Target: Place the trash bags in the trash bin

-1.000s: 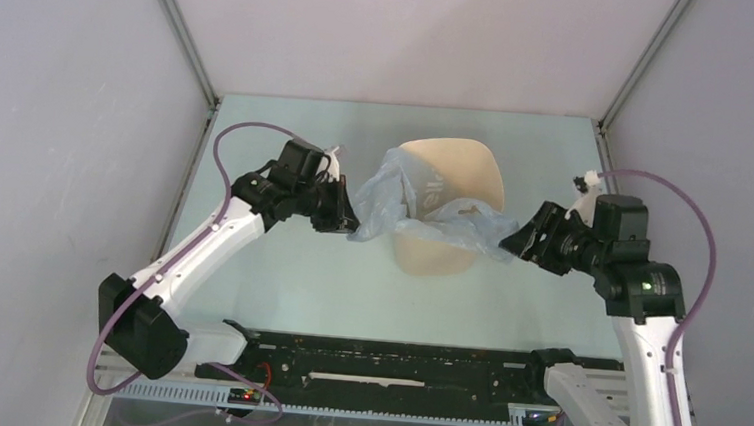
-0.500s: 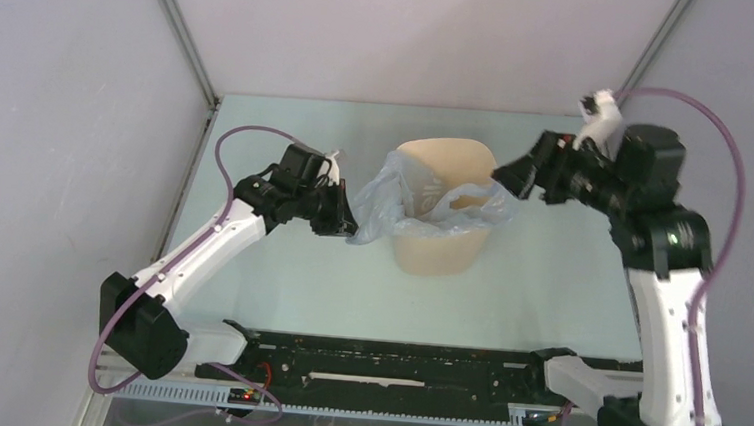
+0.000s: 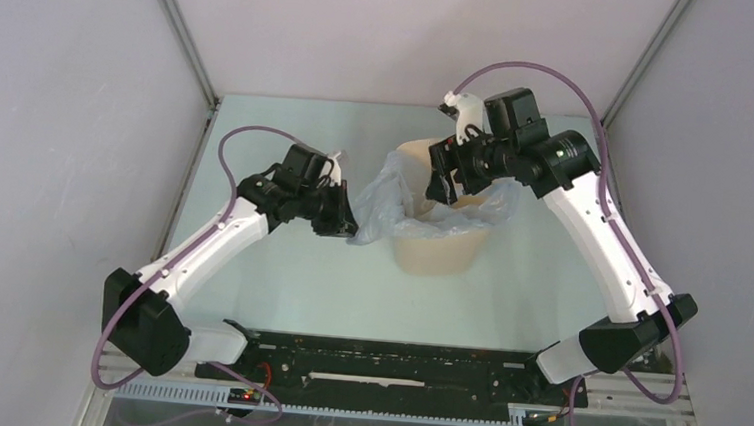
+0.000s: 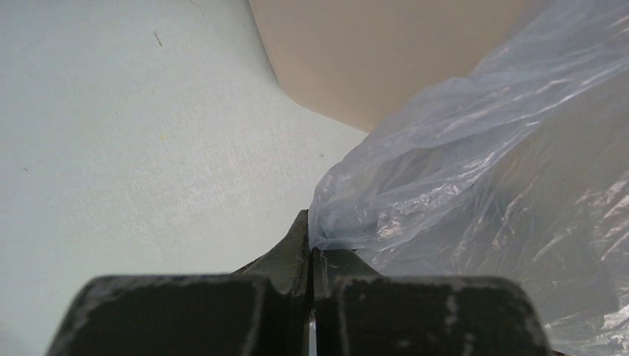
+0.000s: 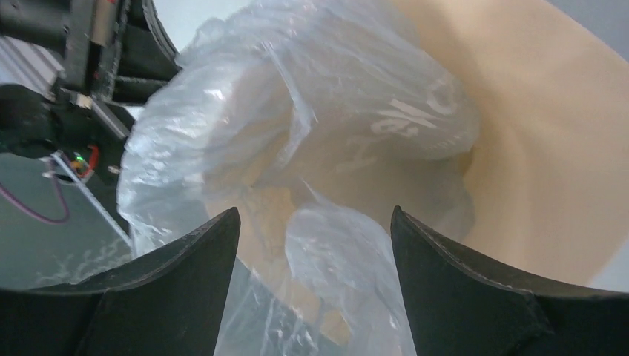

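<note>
The pale green bench (image 3: 279,266) carries one container, the beige bin (image 3: 435,252), which stands upright near the middle, between the two arms. Its mouth faces up, and its smooth inner wall (image 5: 534,148) shows bare on the far side.

The bag (image 3: 384,198) is partly in the bin. Crumpled pale-blue film (image 5: 297,111) bunches inside the mouth and lies against the near and left inner walls. The rest spills out over the left rim in a loose fold that hangs beside the bin's outer wall (image 4: 371,52), and another flap drapes over the right rim. How far down the film reaches inside cannot be told.

The left hand (image 3: 344,221) sits just left of the bin, low, pressed together and pinching the outer edge of the bag (image 4: 482,185) at its tips (image 4: 310,245).

The right hand (image 3: 445,183) hovers over the bin's mouth, pointing down into it, spread wide (image 5: 311,222), with the bunched film below the gap.
</note>
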{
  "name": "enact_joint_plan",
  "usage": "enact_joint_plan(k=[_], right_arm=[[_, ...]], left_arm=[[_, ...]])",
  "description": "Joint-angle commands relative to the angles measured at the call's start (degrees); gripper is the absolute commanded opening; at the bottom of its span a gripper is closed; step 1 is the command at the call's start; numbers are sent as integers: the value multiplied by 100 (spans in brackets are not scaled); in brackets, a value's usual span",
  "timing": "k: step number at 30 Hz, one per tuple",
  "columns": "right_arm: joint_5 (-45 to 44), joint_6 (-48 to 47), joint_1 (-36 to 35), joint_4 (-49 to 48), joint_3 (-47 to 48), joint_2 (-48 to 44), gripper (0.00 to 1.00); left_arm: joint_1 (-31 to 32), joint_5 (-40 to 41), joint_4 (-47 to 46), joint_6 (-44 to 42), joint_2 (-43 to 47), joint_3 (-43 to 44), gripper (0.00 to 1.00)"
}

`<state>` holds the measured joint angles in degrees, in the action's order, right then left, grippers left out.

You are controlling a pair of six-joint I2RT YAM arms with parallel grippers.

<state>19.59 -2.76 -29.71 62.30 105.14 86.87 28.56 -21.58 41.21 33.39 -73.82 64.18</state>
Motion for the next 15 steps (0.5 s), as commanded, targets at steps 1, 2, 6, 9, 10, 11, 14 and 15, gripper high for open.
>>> enact_joint_plan(k=[1,2,6,9,10,11,14,15], right_arm=[[-907,-687,-250,348,-232,-373,83],[-1053,-726,-333,360,-319,-413,83],[-1396,-717,-536,411,-462,-515,83],[-1927,-777,-736,395,-513,-467,81],[-1955,-809,-771,393,-527,-435,79],[-1959,-847,-799,389,-539,-420,76],[-1958,-833,-891,385,-538,-417,57],[-2096,-798,-909,367,-524,-409,47]], left_arm=[[36,13,-94,-171,-81,266,0],[36,12,-78,-185,-100,284,0],[36,14,28,-237,-219,413,0],[36,-11,39,-234,-283,458,0],[36,-12,51,-234,-290,469,0],[36,-13,61,-236,-298,483,0],[36,8,86,-230,-295,507,0],[36,32,88,-229,-291,503,0]])
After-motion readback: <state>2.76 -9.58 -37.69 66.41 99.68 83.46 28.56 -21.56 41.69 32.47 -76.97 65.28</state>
